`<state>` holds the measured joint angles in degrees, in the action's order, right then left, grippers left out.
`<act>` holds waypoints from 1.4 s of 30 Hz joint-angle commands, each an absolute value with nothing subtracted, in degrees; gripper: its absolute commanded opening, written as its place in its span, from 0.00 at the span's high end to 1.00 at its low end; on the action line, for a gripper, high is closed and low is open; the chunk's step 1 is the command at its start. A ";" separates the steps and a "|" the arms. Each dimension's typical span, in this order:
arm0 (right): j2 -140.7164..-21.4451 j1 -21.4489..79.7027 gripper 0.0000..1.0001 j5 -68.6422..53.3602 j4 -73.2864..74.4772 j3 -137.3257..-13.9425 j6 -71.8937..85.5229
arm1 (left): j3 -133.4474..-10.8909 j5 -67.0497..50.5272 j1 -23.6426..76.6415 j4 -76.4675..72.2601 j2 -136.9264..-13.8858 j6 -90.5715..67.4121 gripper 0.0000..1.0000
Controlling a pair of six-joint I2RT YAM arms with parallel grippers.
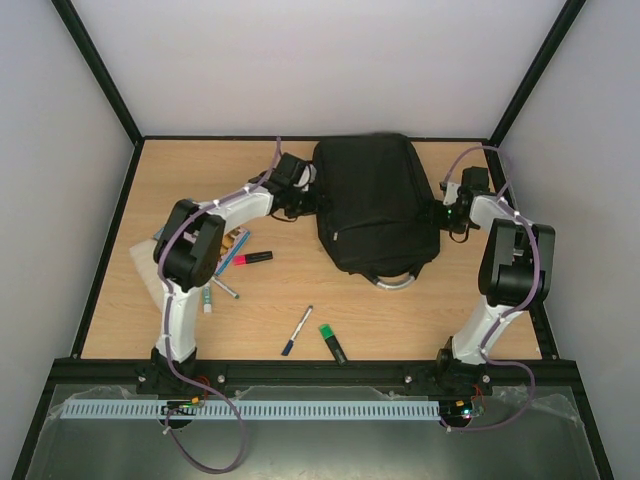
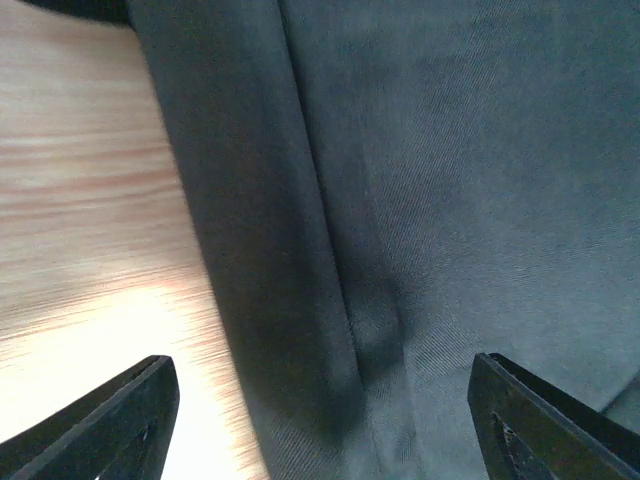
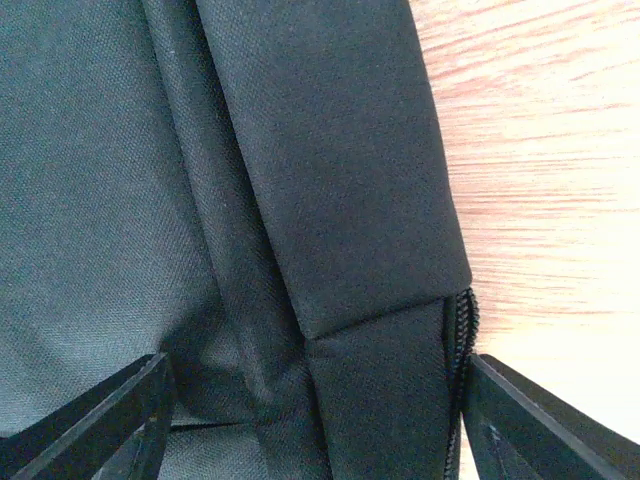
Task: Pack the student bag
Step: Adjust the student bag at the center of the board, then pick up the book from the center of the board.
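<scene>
The black student bag (image 1: pixel 375 200) lies flat at the back middle of the table, its silvery-grey loop handle (image 1: pixel 395 282) toward me. My left gripper (image 1: pixel 305 197) is open at the bag's left edge; its wrist view shows black fabric (image 2: pixel 450 180) and a seam between the spread fingers (image 2: pixel 120 420). My right gripper (image 1: pixel 447 215) is open at the bag's right edge; its wrist view shows a black strap (image 3: pixel 340 200) and a zipper (image 3: pixel 462 340) between the fingers (image 3: pixel 530 425). Neither holds anything that I can see.
Loose on the table: a red marker (image 1: pixel 252 258), a blue pen (image 1: pixel 297 330), a green marker (image 1: pixel 332 342), a green-tipped pen (image 1: pixel 206 298), a grey pen (image 1: pixel 224 288), and flat items (image 1: pixel 150 250) under the left arm.
</scene>
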<state>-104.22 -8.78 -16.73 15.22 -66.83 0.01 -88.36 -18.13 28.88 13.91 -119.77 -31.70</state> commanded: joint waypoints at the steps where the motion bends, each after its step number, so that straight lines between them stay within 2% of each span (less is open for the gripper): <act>1: -105.41 -8.75 0.25 -22.45 23.45 -65.54 -1.30 | -91.24 -20.83 30.80 12.57 -124.00 -31.65 0.19; 6: -101.87 -8.61 0.28 -25.51 25.40 -61.03 -2.55 | -95.71 -22.32 32.46 13.14 -127.33 -31.53 0.25; 14: -94.41 -8.75 0.26 -22.73 27.25 -57.70 -4.91 | -99.39 -18.94 32.84 18.92 -127.14 -29.25 0.23; 19: -88.71 -8.83 0.22 -18.88 27.65 -58.73 -4.13 | -95.92 -12.08 30.73 24.97 -119.22 -27.78 0.19; 24: -81.21 -8.79 0.19 -13.37 27.59 -60.60 -4.92 | -84.96 -10.11 24.28 25.84 -107.26 -30.19 0.17; 28: -76.91 -8.36 0.19 -19.59 26.55 -62.17 -5.50 | -77.55 -8.89 18.80 25.78 -99.31 -30.86 0.16; 30: -75.80 -6.97 0.24 -25.70 26.27 -62.58 -6.35 | -74.95 -8.47 16.29 26.26 -96.28 -30.90 0.16; 34: -75.20 2.30 0.28 -35.12 27.74 -63.39 -7.15 | -69.36 -7.65 10.75 25.83 -90.64 -32.68 0.12; 38: -76.24 9.29 0.29 -38.97 23.41 -59.50 -8.16 | -64.14 -7.24 4.37 25.90 -86.06 -34.25 0.14; 42: -78.74 9.93 0.29 -45.66 22.40 -54.51 -12.37 | -60.99 -7.05 0.97 26.31 -83.29 -36.15 0.16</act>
